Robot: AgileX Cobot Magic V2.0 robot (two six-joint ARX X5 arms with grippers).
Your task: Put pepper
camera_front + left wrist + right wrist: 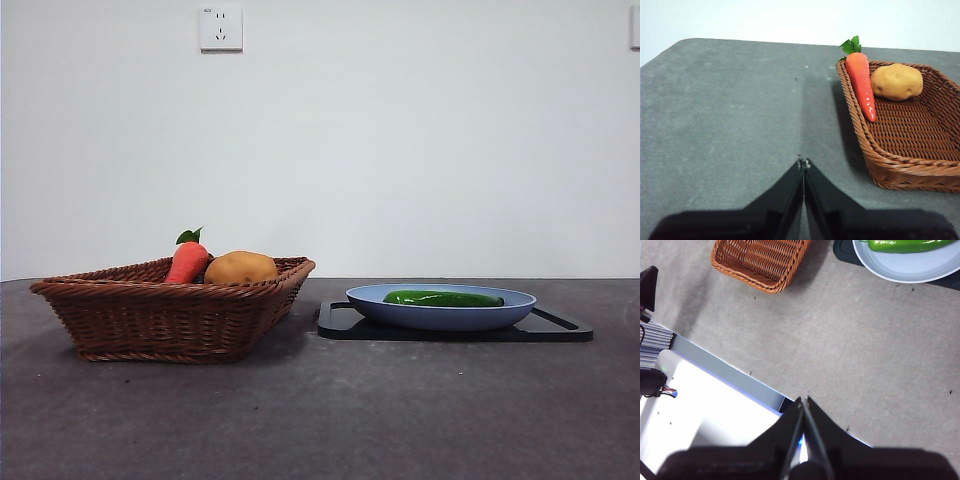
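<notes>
At lower left of the front view, a brown wicker basket (170, 315) on the grey bench (330, 420) holds a carrot (188, 260) and a potato (240, 268). Right of centre, the pepper (443, 298) lies lengthwise in a blue plate (440, 315) resting on a black tray (560, 328). The left gripper (803, 162) and the right gripper (804, 400) hover with jaws closed together, empty, both well away from the pepper.

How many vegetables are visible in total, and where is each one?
3. The carrot and the potato lie in the wicker basket; the pepper lies on the blue plate. More could be hidden behind the basket's wall.
</notes>
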